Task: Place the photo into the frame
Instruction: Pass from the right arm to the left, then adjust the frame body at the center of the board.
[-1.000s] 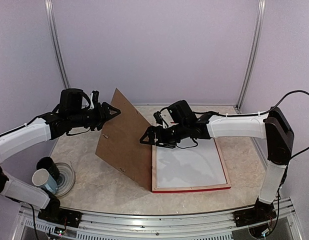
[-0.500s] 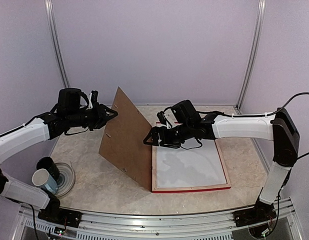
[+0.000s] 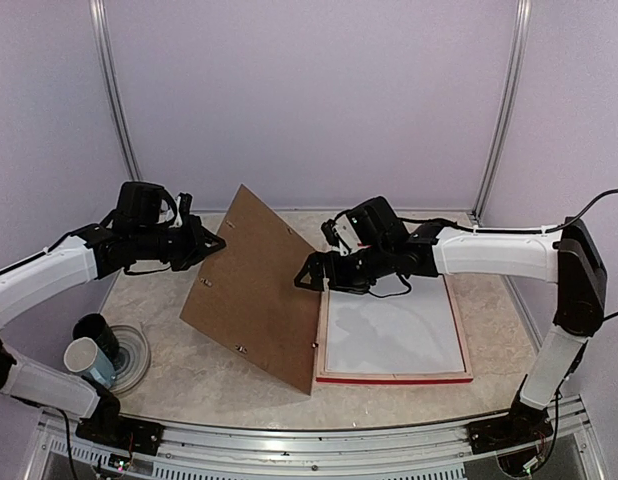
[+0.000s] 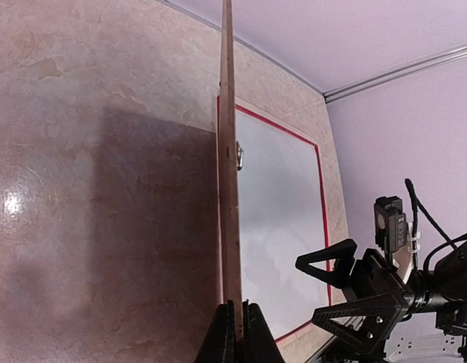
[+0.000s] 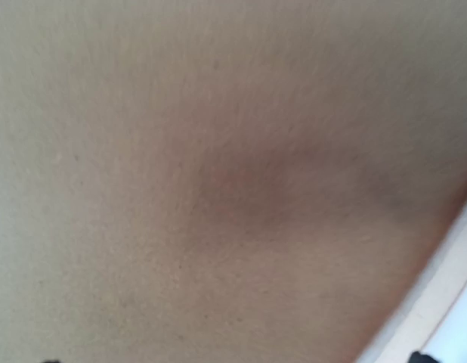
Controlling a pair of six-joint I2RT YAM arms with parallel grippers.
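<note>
Left gripper (image 3: 211, 243) just clamping onto backing board (image 3: 259, 290) edge; your right gripper (image 3: 311, 275) gaping, empty, alongside; photo (image 3: 394, 330) lying in frame (image 3: 389, 378), awaiting backing.

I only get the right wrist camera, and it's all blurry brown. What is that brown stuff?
Observer: That's the backing board. It stands tilted on its bottom edge, close in front of your open right gripper.
Operator: Is something holding it up?
Observer: Yes. The left gripper is pinched shut on its raised edge.
Operator: Where's the frame?
Observer: The frame lies flat on the table, just right of the board, with the photo inside it, white side up.
</note>
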